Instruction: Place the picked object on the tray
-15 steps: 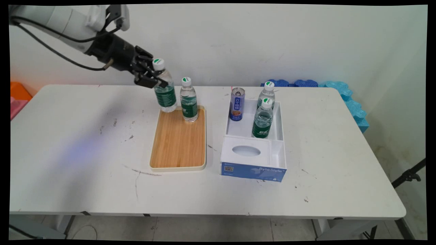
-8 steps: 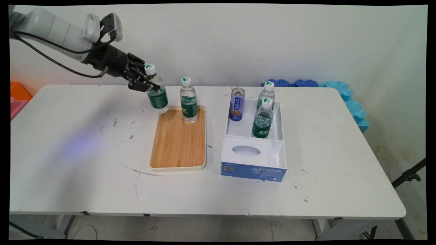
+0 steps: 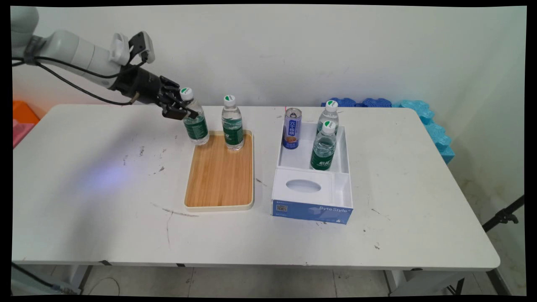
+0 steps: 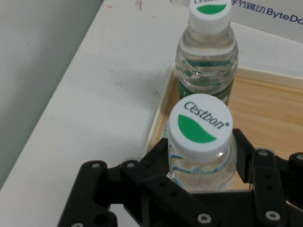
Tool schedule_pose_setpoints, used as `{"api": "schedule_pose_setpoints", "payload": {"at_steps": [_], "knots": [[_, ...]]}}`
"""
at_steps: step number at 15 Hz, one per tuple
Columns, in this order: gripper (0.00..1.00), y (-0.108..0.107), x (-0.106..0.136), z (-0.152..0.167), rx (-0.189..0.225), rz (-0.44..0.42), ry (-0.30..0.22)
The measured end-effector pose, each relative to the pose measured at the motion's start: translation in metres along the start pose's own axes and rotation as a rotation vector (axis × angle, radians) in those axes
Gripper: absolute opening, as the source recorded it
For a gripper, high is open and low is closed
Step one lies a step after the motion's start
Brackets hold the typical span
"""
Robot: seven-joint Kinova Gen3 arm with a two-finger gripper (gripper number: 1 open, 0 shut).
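My gripper (image 3: 181, 110) (image 4: 201, 163) is shut on the neck of a water bottle (image 3: 194, 124) (image 4: 200, 151) with a white and green cap. The bottle tilts slightly, and its base is at the far left corner of the wooden tray (image 3: 219, 176) (image 4: 265, 104). I cannot tell whether it touches the tray. A second water bottle (image 3: 232, 123) (image 4: 207, 52) stands upright on the tray just to the right of the held one.
A white tissue box (image 3: 311, 197) with an open compartment sits right of the tray. It holds two water bottles (image 3: 324, 145) (image 3: 329, 112) and a blue can (image 3: 292, 128). Blue foam pieces (image 3: 419, 113) lie at the far right table edge. Orange and pink items (image 3: 23, 115) lie at left.
The gripper has carried the bottle down and to the left, from above the tray's far edge to its far left corner, then slightly back right and lower.
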Motion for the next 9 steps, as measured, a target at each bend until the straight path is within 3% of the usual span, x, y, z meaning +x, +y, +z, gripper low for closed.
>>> {"api": "schedule_pose_setpoints", "payload": {"at_steps": [9], "knots": [[0.0,-0.005,-0.014,0.02,-0.017,-0.045,0.009]]}}
